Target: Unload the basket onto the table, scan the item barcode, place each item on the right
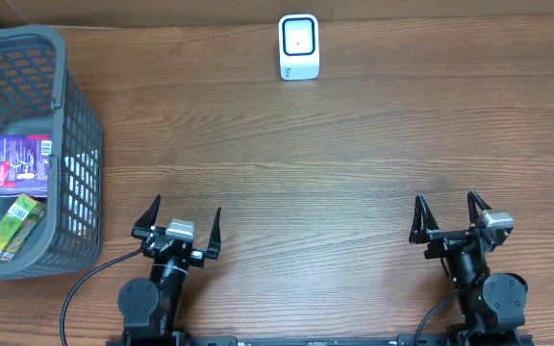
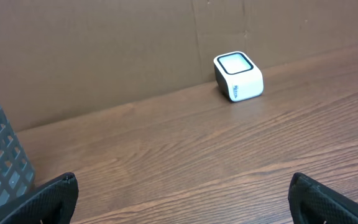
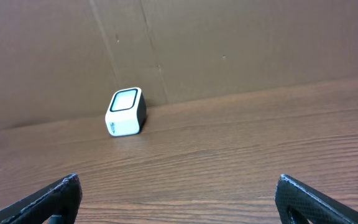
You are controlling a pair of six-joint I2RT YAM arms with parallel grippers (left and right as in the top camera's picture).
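My left gripper [image 1: 186, 210] and right gripper [image 1: 445, 199] both gape wide above the table [image 1: 354, 163], gripping nothing, while the purple box [image 1: 20, 163] and green carton [image 1: 12, 228] lie in the grey basket [image 1: 61, 58] at my left and the lettering on the white scanner [image 1: 299, 46] is too small to read

Overhead looks straight down on whole table [image 1: 354, 144]; both wrist cams low, facing back wall [image 3: 229, 50], sharing scanner [image 2: 238, 76].

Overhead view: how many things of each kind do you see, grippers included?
Grey basket: 1
White scanner: 1
Packaged items in the basket: 2 (purple box, green carton)
Open grippers: 2 (left gripper, right gripper)
Total: 6
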